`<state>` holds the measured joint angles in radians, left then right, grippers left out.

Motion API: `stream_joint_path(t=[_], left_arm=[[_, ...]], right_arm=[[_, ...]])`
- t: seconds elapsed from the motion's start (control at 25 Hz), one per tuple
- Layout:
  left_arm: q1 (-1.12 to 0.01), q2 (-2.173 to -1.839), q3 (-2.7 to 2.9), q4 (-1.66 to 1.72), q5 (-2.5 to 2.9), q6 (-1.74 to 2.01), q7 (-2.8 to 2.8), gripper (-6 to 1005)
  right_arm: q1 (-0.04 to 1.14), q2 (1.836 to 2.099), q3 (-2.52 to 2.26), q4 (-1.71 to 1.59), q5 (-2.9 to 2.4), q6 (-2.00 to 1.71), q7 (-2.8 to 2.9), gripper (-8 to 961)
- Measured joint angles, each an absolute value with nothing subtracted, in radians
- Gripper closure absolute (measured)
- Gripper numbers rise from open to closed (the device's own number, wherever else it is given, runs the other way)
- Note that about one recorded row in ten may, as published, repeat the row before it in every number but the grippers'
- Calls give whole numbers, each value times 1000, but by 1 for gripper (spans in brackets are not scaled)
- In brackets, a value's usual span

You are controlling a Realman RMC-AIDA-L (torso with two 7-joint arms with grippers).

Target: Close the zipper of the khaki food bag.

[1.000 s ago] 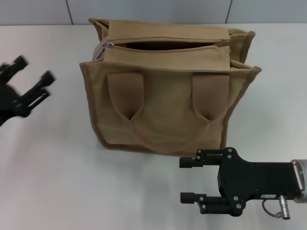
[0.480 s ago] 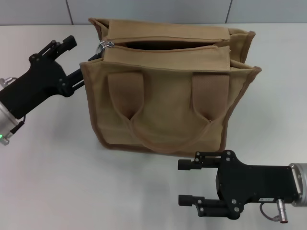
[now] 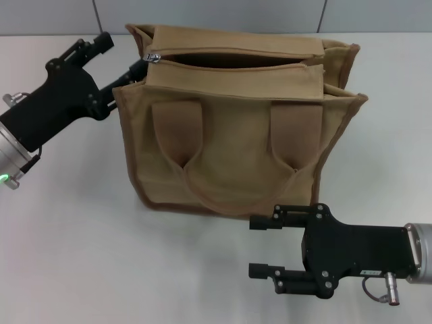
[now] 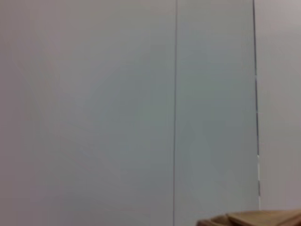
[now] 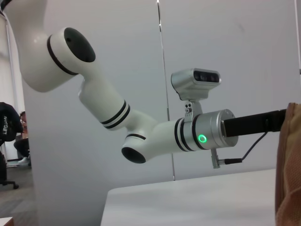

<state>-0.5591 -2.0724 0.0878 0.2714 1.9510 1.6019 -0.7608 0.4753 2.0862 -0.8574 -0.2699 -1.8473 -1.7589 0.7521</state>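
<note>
The khaki food bag (image 3: 236, 145) stands upright mid-table, its brown handles facing me. Its zipper (image 3: 226, 53) lies open along the top panel, showing a dark gap. The silver pull (image 3: 153, 57) sits at the left end. My left gripper (image 3: 120, 57) is open just left of the bag's top left corner, one finger (image 3: 134, 68) close against the bag's side near the pull. My right gripper (image 3: 258, 247) is open and empty, low in front of the bag's right half. A sliver of the bag shows in the left wrist view (image 4: 254, 218) and the right wrist view (image 5: 289, 165).
The white table (image 3: 81, 236) spreads around the bag. A grey panelled wall (image 3: 216, 13) runs behind it. The right wrist view shows my left arm (image 5: 155, 136) reaching toward the bag's edge.
My left gripper swung in from the far left to the bag's top left corner, beside the pull. My right gripper drifted slightly left and toward the bag. The bag stayed put.
</note>
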Motion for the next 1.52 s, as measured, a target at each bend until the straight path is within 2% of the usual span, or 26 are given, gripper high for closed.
stream_joint_path(t=[0.72,1.12,1.52], left_arm=[[-496,-2063,289,431,1946,1642,-876,280],[-557,-2072,322,408,1923,1601,-888,291],[-540,-2072,329,386,1807,1570,-875,301]], right_arm=[[476,2088,-857,-270,-1842,-1739,754,324],[489,2088,-857,-257,-1828,-1728,750,324],[483,2088,-857,-255,-1823,-1727,749,323]])
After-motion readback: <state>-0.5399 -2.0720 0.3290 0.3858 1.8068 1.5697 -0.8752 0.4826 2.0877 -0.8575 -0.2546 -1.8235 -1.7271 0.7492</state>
